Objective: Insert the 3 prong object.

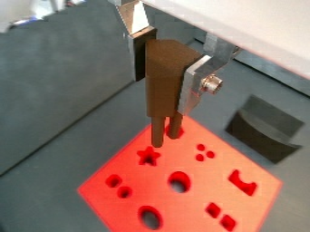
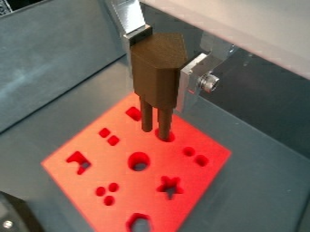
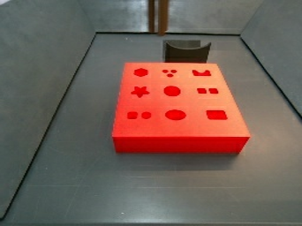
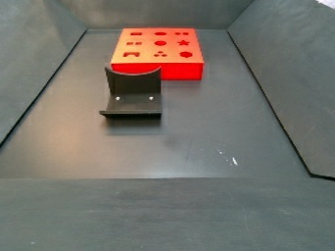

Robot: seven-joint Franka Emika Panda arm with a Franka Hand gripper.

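Note:
My gripper [image 1: 169, 65] is shut on the 3 prong object [image 1: 161, 91], a brown peg held upright between the silver fingers, and both wrist views show it [image 2: 155, 77]. Its dark prongs [image 2: 155, 122] point down over the red board [image 1: 206, 181], with their tips high above the board's surface. The tips do not touch the board. In a side view the peg [image 3: 158, 16] hangs in from the top edge, above the board [image 3: 177, 141]. The board also shows in the other views [image 2: 140, 195] [image 4: 164, 69].
The dark fixture [image 4: 131, 93] stands on the grey floor right next to the board's edge, and shows in other views [image 3: 183, 46] [image 1: 264, 127]. Grey walls enclose the floor. The board carries several shaped holes.

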